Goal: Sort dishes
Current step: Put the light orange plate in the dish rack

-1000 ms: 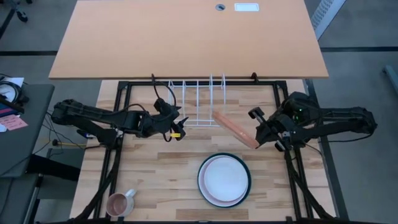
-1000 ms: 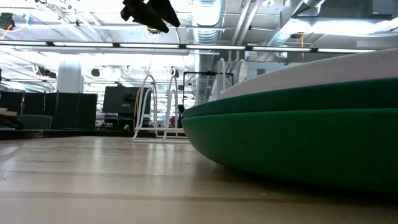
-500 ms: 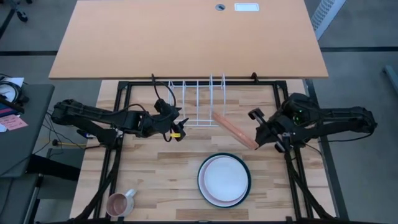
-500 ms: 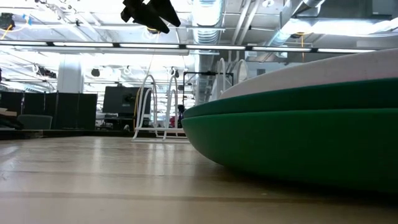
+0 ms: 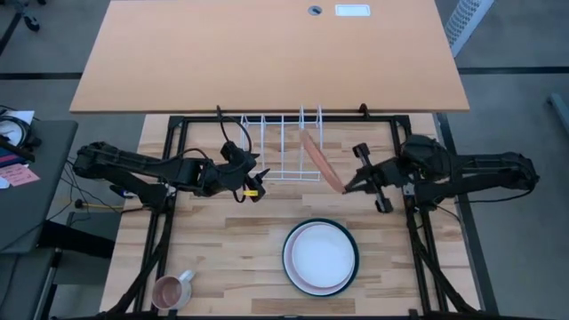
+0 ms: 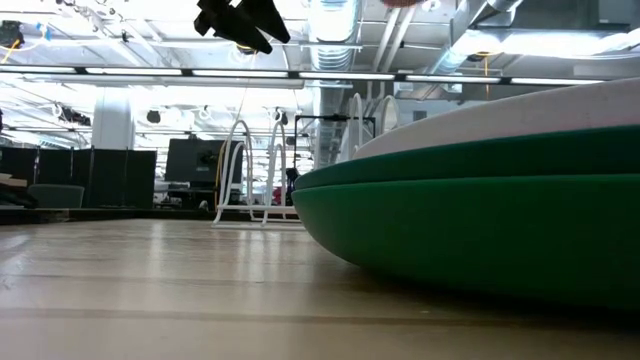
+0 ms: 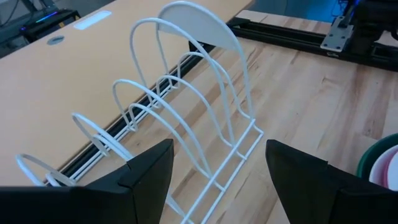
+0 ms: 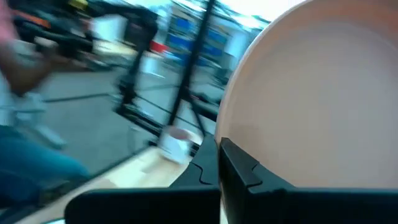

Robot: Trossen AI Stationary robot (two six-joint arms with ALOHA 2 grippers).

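My right gripper (image 5: 353,184) is shut on an orange-brown plate (image 5: 322,162), which shows edge-on over the right end of the white wire rack (image 5: 283,148). That plate fills the right half of the right wrist view (image 8: 323,93). A stack of plates (image 5: 320,258), white on pink on dark green, rests flat on the table near the front; the green one (image 6: 480,220) looms in the low view. My left gripper (image 5: 252,180) hovers open left of the rack, its fingers (image 7: 149,177) facing the rack's hoops (image 7: 186,118). My right gripper pinches the orange-brown plate's rim (image 8: 249,152) between its two fingers, at the end of the plate nearest the table's right side (image 5: 341,187). The fingers come about level from the right. The plate stands nearly on edge, lifted clear of the table, and reaches toward the rack.
A small pink mug (image 5: 172,289) stands at the near left corner. A large tan desk top (image 5: 267,53) lies beyond the far edge. Bare wood lies between the rack and the stack.
My right gripper has turned at the wrist and shifted slightly toward the table's left, still shut. The orange-brown plate has swung with it: its free end has moved toward the far edge, over the rack's right end, and it now stands more on edge.
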